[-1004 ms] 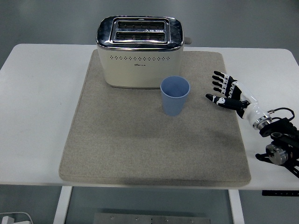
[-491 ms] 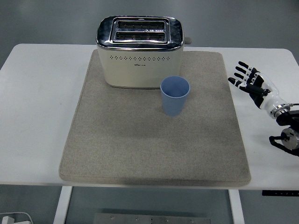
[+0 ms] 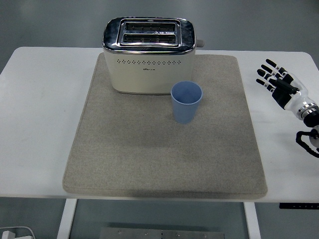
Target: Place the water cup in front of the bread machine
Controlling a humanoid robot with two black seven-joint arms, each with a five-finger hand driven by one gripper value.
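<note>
Withdrawn robot hand (image 3: 279,84); cup (image 3: 186,102) stands empty.

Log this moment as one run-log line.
cup: upright on mat, before toaster | right hand: open, empty, over table's right edge | left arm: unseen

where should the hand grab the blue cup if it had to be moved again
Probably around the side wall of the blue cup, coming in from the right, where the open right hand is. The cup stands upright, has no handle, and the toaster sits close behind its left side, leaving the right side free.
</note>
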